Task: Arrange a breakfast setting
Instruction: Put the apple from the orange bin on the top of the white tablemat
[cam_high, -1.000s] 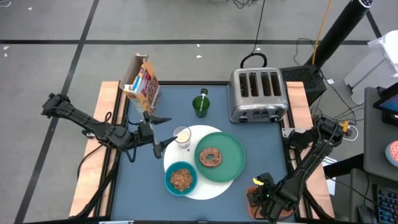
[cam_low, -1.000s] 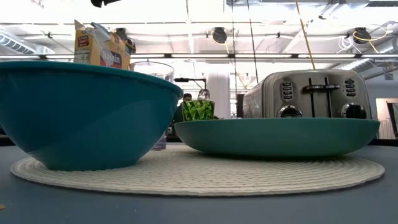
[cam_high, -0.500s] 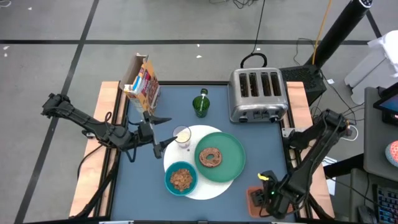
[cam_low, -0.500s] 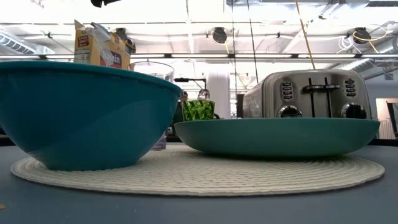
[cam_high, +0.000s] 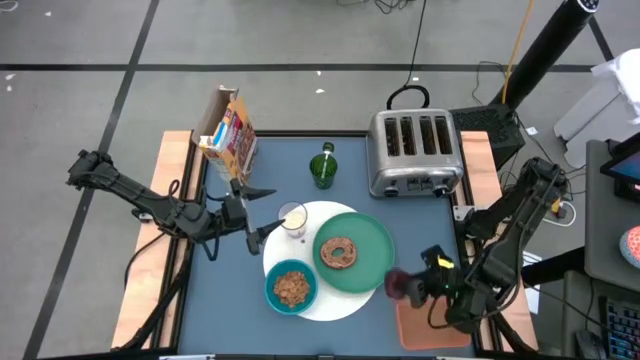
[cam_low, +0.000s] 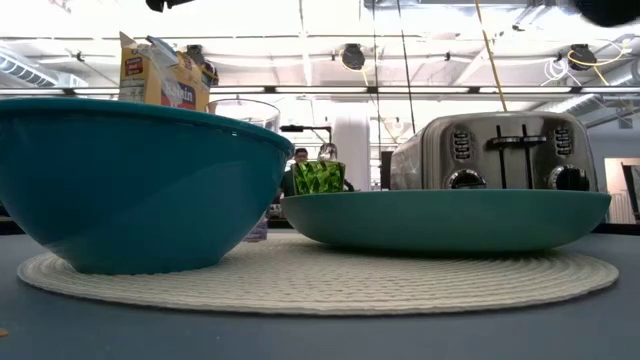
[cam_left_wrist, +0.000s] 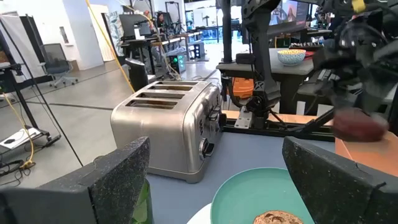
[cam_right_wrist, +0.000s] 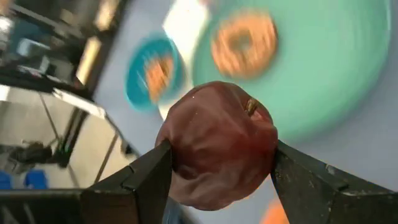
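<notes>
The right gripper (cam_right_wrist: 221, 163) is squeezing a dark-red apple (cam_right_wrist: 217, 144) between its two fingers. It is holding the apple up in the air, near the right front corner of the table, just beside the green plate (cam_high: 372, 262). An orange board (cam_high: 425, 325) is lying on the table right under that arm.

A bagel (cam_high: 338, 251) is sitting in the middle of the plate. To the left of the plate, a teal bowl (cam_high: 291, 287) with food in it is sitting on the white mat (cam_high: 340, 302). A small glass (cam_high: 292, 218) is standing at the far left edge of the mat. A spoon is standing in a green glass at the back.

The left gripper (cam_high: 255, 211) is waiting on the left side, close to the glass, with its fingers wide apart and nothing in them.

The step in hand looks like bringing the apple over to the setting. Next, the right arm probably needs to go left, come down softly onto a free spot, and let go.
</notes>
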